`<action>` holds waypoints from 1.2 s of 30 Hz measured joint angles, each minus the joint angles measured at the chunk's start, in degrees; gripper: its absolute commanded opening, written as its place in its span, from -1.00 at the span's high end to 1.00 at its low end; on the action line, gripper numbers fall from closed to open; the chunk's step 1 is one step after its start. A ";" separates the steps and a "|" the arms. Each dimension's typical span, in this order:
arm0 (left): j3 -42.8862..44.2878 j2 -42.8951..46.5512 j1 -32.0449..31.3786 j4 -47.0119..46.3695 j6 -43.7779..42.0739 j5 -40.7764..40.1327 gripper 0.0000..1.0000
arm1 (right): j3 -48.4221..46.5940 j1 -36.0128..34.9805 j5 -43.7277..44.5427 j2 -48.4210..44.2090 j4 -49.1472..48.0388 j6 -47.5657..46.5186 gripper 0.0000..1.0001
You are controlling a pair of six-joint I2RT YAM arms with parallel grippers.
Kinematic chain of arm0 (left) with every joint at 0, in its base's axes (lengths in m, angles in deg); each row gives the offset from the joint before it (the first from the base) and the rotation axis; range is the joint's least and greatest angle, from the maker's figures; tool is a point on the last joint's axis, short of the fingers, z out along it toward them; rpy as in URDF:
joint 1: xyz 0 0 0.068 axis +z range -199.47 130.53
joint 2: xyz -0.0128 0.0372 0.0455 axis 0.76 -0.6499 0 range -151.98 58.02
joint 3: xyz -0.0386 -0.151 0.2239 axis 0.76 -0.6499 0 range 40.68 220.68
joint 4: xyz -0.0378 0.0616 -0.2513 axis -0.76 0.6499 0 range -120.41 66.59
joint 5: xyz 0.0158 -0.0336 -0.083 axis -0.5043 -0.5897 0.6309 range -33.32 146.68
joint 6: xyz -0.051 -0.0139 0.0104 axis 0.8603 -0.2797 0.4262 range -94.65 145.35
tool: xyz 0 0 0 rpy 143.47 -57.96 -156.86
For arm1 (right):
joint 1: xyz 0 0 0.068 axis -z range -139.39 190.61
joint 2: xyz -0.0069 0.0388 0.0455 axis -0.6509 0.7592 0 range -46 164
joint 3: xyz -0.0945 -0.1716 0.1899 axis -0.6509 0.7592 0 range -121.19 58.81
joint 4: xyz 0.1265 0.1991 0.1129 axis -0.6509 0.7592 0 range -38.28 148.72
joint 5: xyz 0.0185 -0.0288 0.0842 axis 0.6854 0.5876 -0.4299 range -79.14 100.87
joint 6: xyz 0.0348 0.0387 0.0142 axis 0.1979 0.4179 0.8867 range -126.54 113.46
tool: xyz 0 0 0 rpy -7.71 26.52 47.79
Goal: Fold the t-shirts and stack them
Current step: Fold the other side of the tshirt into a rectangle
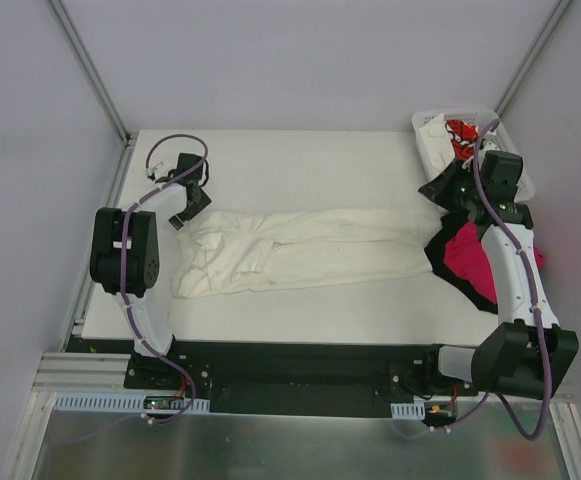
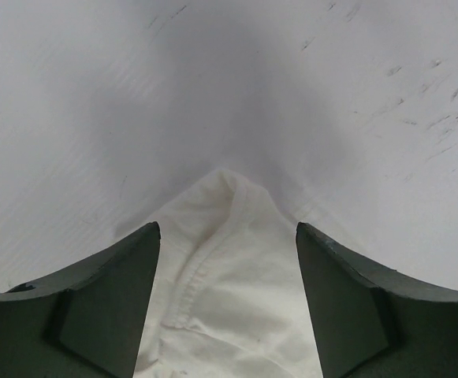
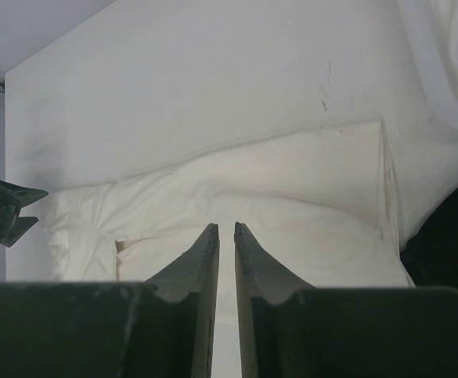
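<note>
A cream-white t-shirt [image 1: 300,255] lies stretched left to right across the middle of the table, folded lengthwise. My left gripper [image 1: 192,205] hovers at its upper left corner. In the left wrist view that gripper [image 2: 227,228] is open, and the shirt's hemmed corner [image 2: 229,268] lies loose on the table between the fingers [image 2: 110,303]. My right gripper [image 1: 457,192] is at the shirt's right end, over a black t-shirt [image 1: 440,250] and a magenta-pink one [image 1: 467,255]. In its wrist view the right gripper [image 3: 226,227] is shut to a thin slit, with nothing in it.
A white lattice basket [image 1: 425,125] stands at the back right corner and holds a white shirt with red print [image 1: 460,135]. Metal frame posts rise at both back corners. The black shirt [image 3: 449,236] lies on the table's right side.
</note>
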 measured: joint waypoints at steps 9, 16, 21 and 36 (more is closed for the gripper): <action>0.85 -0.42 0.74 2.34 -1.16 -0.48 -0.28 | 0.00 0.31 -0.83 -1.49 -0.04 0.24 0.67; 9.07 -6.78 1.70 5.20 -2.69 1.05 -0.28 | 0.02 0.39 -1.14 -1.77 -0.13 0.52 0.67; 15.10 -11.34 1.75 8.00 -4.42 2.69 -0.12 | 0.44 0.39 -1.92 -1.77 -0.68 1.01 0.67; 15.15 -11.98 1.73 11.65 -5.79 3.52 0.48 | 0.55 0.48 -3.28 -1.77 -1.46 2.32 0.68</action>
